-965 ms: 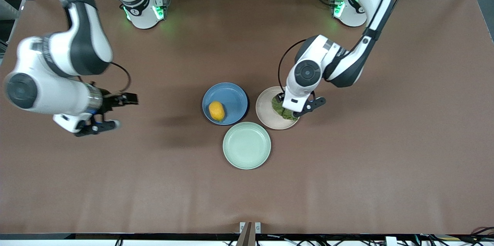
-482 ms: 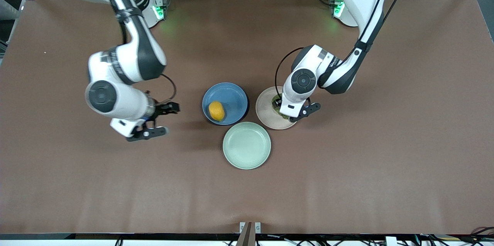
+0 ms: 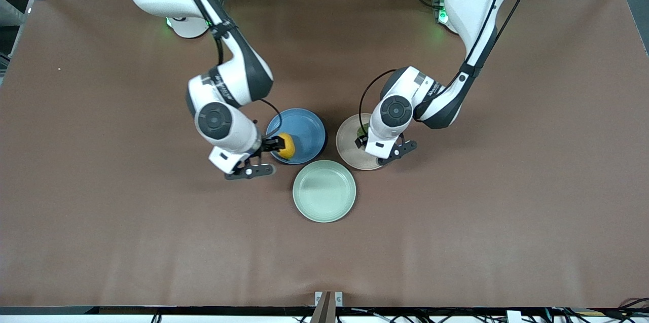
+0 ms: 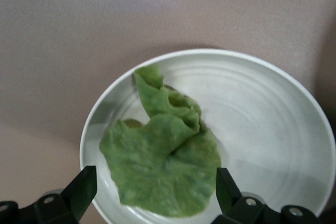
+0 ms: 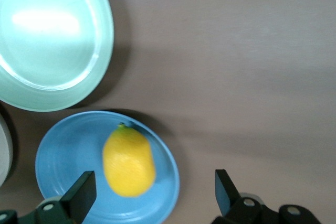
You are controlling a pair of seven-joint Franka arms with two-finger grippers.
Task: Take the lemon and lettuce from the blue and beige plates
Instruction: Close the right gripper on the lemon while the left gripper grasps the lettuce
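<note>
The lemon lies on the blue plate. In the right wrist view the lemon is on the blue plate. My right gripper is open over the plate's rim, beside the lemon; in its wrist view the right gripper has the lemon close to one finger. The lettuce lies on the beige plate. My left gripper is open over the lettuce, one finger on each side. From the front, the left gripper hides most of the lettuce on the beige plate.
A pale mint-green plate sits nearer to the front camera, touching the gap between the other two plates; it also shows in the right wrist view. Brown table lies all round.
My right arm has swept from the right arm's end of the table to the blue plate. My left gripper has shifted slightly over the lettuce and covers more of it.
</note>
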